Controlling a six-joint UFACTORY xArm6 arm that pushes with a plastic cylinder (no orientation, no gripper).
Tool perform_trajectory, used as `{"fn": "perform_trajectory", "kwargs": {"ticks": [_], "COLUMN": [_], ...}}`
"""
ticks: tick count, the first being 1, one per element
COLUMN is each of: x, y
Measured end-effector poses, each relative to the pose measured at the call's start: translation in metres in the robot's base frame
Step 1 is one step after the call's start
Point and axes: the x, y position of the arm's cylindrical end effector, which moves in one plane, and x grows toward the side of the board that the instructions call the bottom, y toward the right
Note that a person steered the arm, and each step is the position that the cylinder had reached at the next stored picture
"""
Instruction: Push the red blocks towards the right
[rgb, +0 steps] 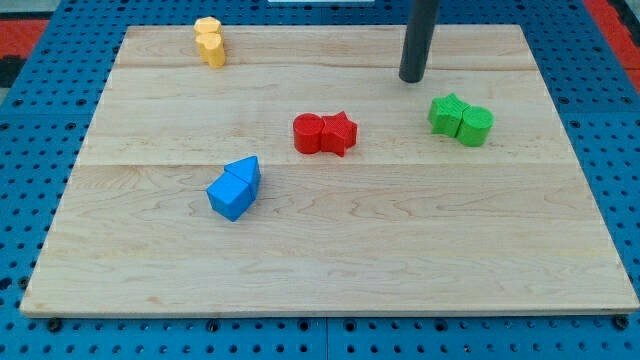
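Two red blocks touch each other near the board's middle: a red cylinder (309, 133) on the left and a red star (340, 132) on the right. My tip (412, 78) is the lower end of a dark rod that comes down from the view's top. It stands above and to the right of the red pair, clear of them, and up-left of the green blocks.
A green star (447, 113) and a green cylinder (476, 125) touch at the right. Two blue blocks, a cube (229, 197) and a triangular one (245, 172), sit left of centre. Two yellow blocks (210, 41) stand at the top left. The wooden board (330, 250) lies on a blue pegboard.
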Motion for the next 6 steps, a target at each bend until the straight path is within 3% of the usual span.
{"fn": "perform_trajectory", "kwargs": {"ticks": [2,3,5,6], "x": [-0.009,-0.031,-0.013,0.062], "y": [0.073,0.034,-0.147,-0.205]}}
